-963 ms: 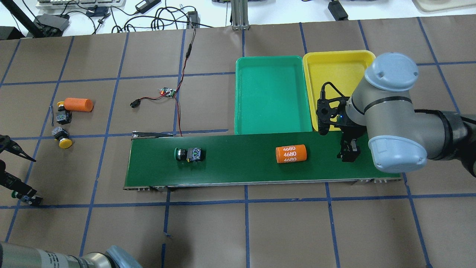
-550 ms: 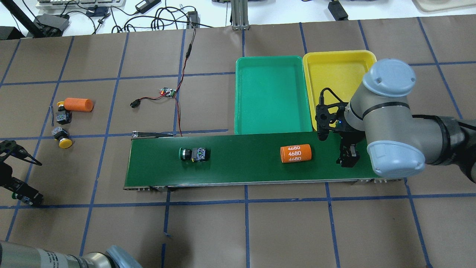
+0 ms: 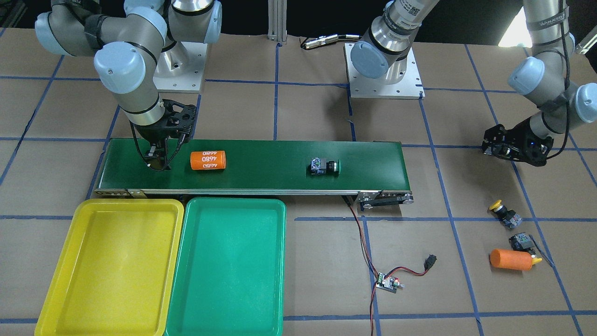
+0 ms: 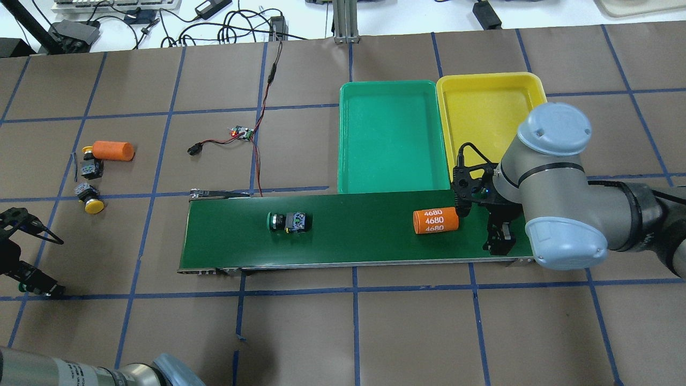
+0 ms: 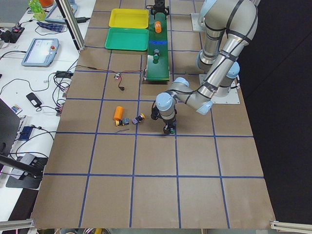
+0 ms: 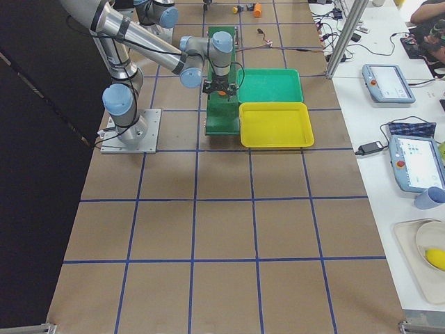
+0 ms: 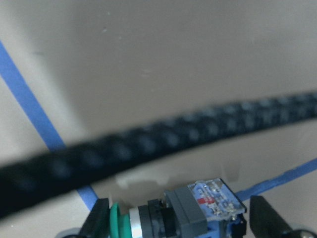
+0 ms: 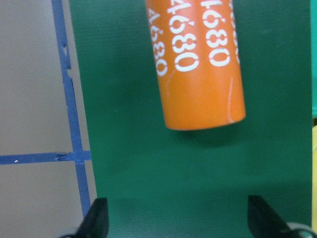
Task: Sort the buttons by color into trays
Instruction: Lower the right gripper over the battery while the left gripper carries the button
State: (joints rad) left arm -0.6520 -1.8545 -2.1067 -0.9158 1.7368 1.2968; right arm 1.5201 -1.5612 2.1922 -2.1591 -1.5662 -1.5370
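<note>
One orange cylinder [image 4: 435,220] marked "4680" lies, seemingly, near right end effector [image 4: 497,245].

- The conveyor belt [image 4: 364,238] runs left to right across the middle of the table [image 4: 343,332].
- On the belt, a first button [image 4: 289,222] lies left of the middle and a cylinder [image 4: 435,220] lies toward the right end.
- The right gripper [image 4: 498,242] hangs over the belt's right end, just right of that cylinder and apart from it.
- Just beyond the belt's far edge, over its right half, the left tray [image 4: 394,136] and the right tray [image 4: 482,107] sit close against each other.
- A circuit board [image 4: 242,132] lies on the table beyond the belt's left end.
- Well left of the belt lies a second cylinder [image 4: 112,150], with a second button [image 4: 92,169] just beside it on the near side and a third button [image 4: 90,195] nearer again.
- Nearer still, at the table's left edge, the left gripper [image 7: 178,228] has a fourth button [image 7: 203,208] between its fingers.
</note>
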